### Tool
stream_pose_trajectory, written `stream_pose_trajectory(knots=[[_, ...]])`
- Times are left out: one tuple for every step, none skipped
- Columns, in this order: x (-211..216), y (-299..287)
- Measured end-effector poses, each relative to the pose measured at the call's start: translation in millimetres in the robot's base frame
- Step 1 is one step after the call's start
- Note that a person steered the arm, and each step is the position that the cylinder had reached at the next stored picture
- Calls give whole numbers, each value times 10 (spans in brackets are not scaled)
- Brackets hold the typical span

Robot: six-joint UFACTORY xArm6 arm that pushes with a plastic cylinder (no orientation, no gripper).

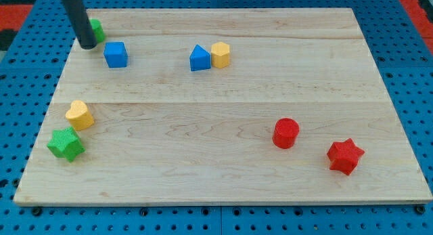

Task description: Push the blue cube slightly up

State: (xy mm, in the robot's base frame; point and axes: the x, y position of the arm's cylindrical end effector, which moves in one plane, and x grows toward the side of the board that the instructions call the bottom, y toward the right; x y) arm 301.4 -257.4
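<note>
Approach step, no fingers on rod: tip [87, 45] near surface [223, 181] top-left corner, beside blue cube [116, 55]; next, get below it.

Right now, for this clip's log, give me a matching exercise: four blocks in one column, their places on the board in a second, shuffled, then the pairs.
Blocks:
1. blue cube
2. red star
3. green star
4. red cylinder

Places:
A. view's bottom left, below the yellow heart
B. just right of my tip
C. farthest toward the view's right
D. just left of the red star

Pairs: 1-B, 2-C, 3-A, 4-D
</note>
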Motion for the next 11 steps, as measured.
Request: stream_pose_trajectory(knots=[[-244, 31], [-417, 226], [-441, 306], [-199, 210], [207, 334], [502, 410], [700, 586], [701, 866], [663, 1069], [528, 1233], [278, 1169]])
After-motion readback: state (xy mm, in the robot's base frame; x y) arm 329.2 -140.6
